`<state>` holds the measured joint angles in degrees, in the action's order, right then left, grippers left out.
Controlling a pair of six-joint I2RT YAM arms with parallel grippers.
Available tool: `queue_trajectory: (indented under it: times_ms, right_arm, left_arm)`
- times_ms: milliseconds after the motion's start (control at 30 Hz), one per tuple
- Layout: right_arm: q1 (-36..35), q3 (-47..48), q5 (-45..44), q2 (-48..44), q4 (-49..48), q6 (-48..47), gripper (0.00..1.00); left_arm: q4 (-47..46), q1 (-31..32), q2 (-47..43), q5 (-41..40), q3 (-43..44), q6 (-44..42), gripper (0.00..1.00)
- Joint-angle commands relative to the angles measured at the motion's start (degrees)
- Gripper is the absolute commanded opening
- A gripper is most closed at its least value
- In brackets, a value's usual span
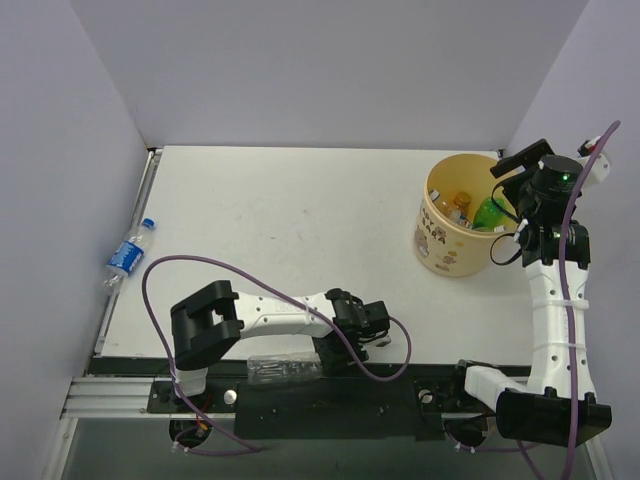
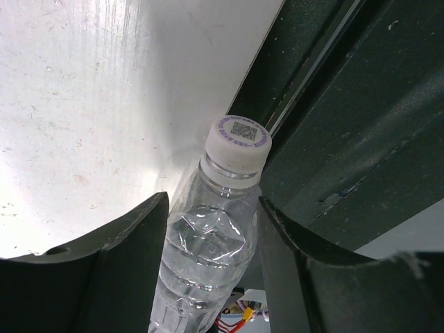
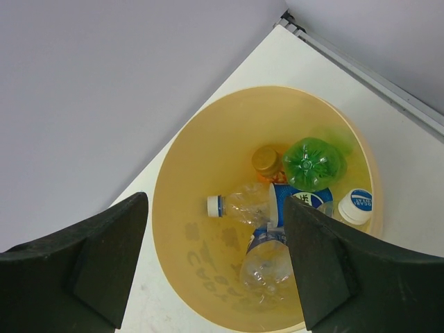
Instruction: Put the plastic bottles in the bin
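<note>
The upright tan bin (image 1: 437, 250) holds a green bottle (image 3: 313, 164) among others. Well left of it lie a clear bottle (image 1: 285, 369) and a blue-labelled bottle (image 1: 128, 253).

A white, lightly scuffed tabletop (image 1: 300, 220) fills the frame's middle, boxed in by plain pale lavender panels: back wall (image 1: 330, 70) on top, left wall (image 1: 50, 200), right wall (image 1: 600, 90). Aluminium rails (image 1: 105, 397) cross the lower left. The light is soft and even.
</note>
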<state>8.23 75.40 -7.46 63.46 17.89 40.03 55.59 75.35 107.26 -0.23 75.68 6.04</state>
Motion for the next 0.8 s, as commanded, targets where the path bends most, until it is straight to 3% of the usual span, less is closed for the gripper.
queue_trajectory:
  times_ms: [0, 167, 233, 267, 400, 533, 767]
  right_arm:
    - [0.2, -0.3, 0.4, -1.4, -0.6, 0.1, 0.73]
    - [0.2, -0.4, 0.3, -1.6, -0.4, 0.0, 0.73]
    - [0.2, -0.4, 0.1, -1.8, -0.4, -0.1, 0.73]
    - [0.2, -0.3, -0.1, -2.0, -0.4, -0.1, 0.73]
    - [0.3, -0.2, -0.2, -2.5, -0.4, 0.0, 0.73]
    - [0.2, 0.1, 0.6, -3.6, -0.3, 0.3, 0.73]
    - [0.1, 0.6, 2.4, -6.7, 2.9, -0.4, 0.73]
  left_arm:
    - [-1.4, -0.1, 2.0, -2.1, 0.5, -1.0, 0.59]
    - [2.1, -0.1, 1.3, -4.9, 3.1, -1.1, 0.42]
    - [4.3, -0.1, -0.5, -6.6, 4.8, -0.9, 0.24]
    - [5.7, -0.2, -1.9, -8.1, 5.4, -0.6, 0.22]
    - [8.2, -1.7, -5.8, -11.6, 10.7, 0.7, 0.20]
    - [6.0, -6.9, -7.5, -9.4, 15.5, 0.8, 0.20]
    - [-0.7, -19.2, 1.2, 0.2, 30.1, 9.1, 0.19]
